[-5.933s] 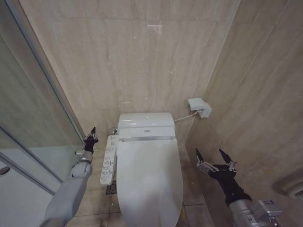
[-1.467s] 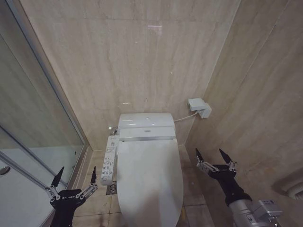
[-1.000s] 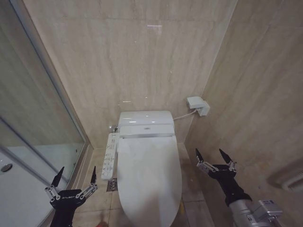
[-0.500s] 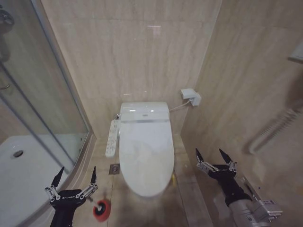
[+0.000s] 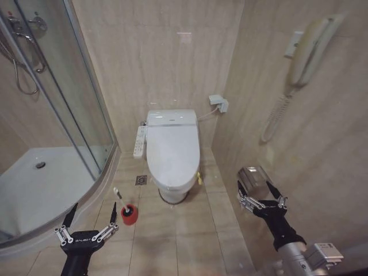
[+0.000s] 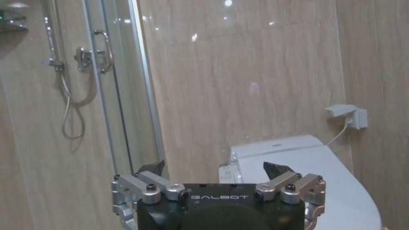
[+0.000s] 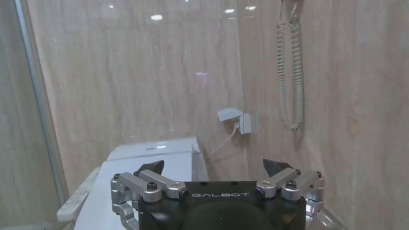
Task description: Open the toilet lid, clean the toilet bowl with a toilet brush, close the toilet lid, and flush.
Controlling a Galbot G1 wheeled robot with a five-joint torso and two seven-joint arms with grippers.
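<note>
Bathroom: beige tiled floor point(image 5: 172, 241)
Toilet lid point(image 5: 171, 149): down
Toilet brush point(image 5: 122, 204): in red holder point(image 5: 129, 215)
Left gripper point(image 5: 90, 221), right gripper point(image 5: 257, 191): fingers apart, empty

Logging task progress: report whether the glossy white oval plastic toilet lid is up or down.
Down. The glossy white oval plastic toilet lid lies flat over the bowl, its smooth top facing up and hiding the inside. Both open grippers, left and right, hover away from it.

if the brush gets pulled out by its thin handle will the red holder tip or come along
Possibly: the toilet brush leans in a small red holder standing loose on the floor tiles, so it looks light and tippy. The thin handle may flex.
</note>
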